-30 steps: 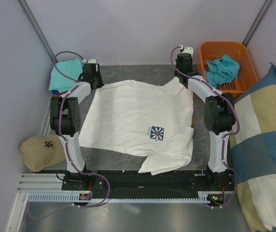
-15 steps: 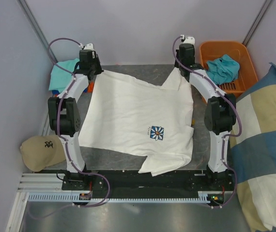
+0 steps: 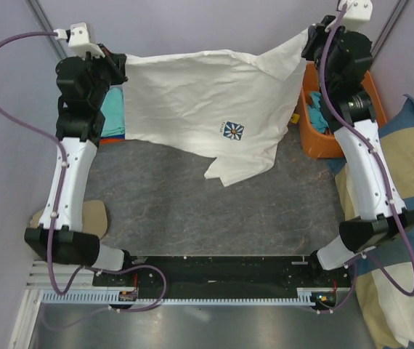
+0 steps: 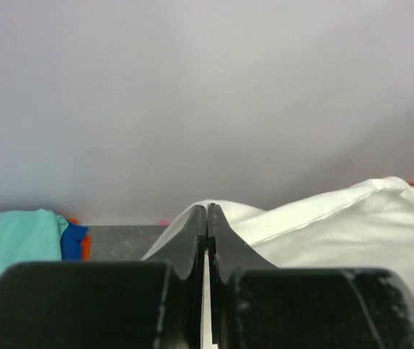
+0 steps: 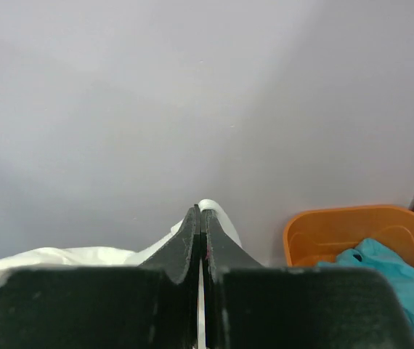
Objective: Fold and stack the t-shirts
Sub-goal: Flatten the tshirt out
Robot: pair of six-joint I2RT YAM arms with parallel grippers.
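A large white t-shirt [image 3: 200,102] with a small flower print [image 3: 234,130] hangs in the air, stretched between both raised arms. My left gripper [image 3: 122,67] is shut on its top left corner, and white cloth [image 4: 323,225] bulges past the closed fingers in the left wrist view. My right gripper [image 3: 307,41] is shut on the top right corner; a fold of white cloth [image 5: 218,214] shows over the fingertips. The shirt's lower end [image 3: 225,171] dangles over the table. A teal t-shirt [image 3: 111,116] lies on blue and orange ones at the back left.
An orange basket [image 3: 322,138] at the back right holds a teal garment [image 5: 381,276]. A tan cap [image 3: 91,218] lies by the left arm. A checked blue-and-cream cushion [image 3: 410,240] fills the right side. The grey table [image 3: 214,218] shows below the shirt.
Both arms have risen high and spread apart, lifting the white t-shirt off the table. It now hangs stretched between the grippers instead of lying flat.
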